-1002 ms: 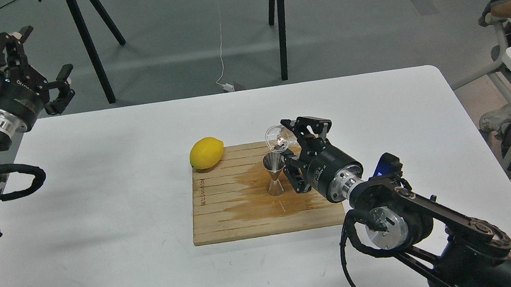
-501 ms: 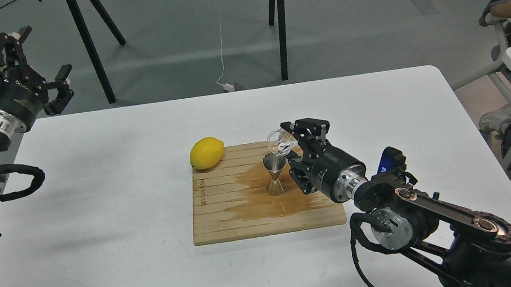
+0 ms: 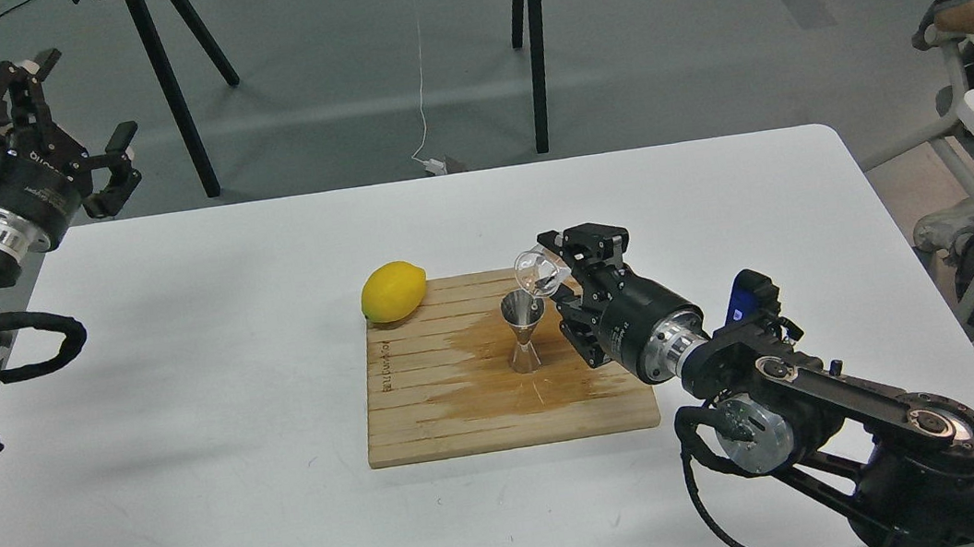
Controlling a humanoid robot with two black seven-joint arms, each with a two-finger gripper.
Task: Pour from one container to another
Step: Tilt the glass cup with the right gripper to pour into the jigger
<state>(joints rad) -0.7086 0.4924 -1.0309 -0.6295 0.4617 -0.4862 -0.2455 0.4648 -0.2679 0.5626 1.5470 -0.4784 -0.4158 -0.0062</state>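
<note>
Over the last second the right gripper (image 3: 563,275), pinching the cup (image 3: 538,271), lowered it slightly and tipped it over the jigger (image 3: 523,332) at frame centre: pouring was underway. The left gripper (image 3: 50,123), upper left, stayed spread.

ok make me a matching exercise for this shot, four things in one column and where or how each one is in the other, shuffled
Things:
1. glass cup
2. steel jigger
3. lemon
4. left claw

States:
A. upright on the wet patch of the wooden board
B. open, raised off the table's far left corner
C. tilted, held in the right claw
D. at the board's far left corner

Pairs: 1-C, 2-A, 3-D, 4-B
</note>
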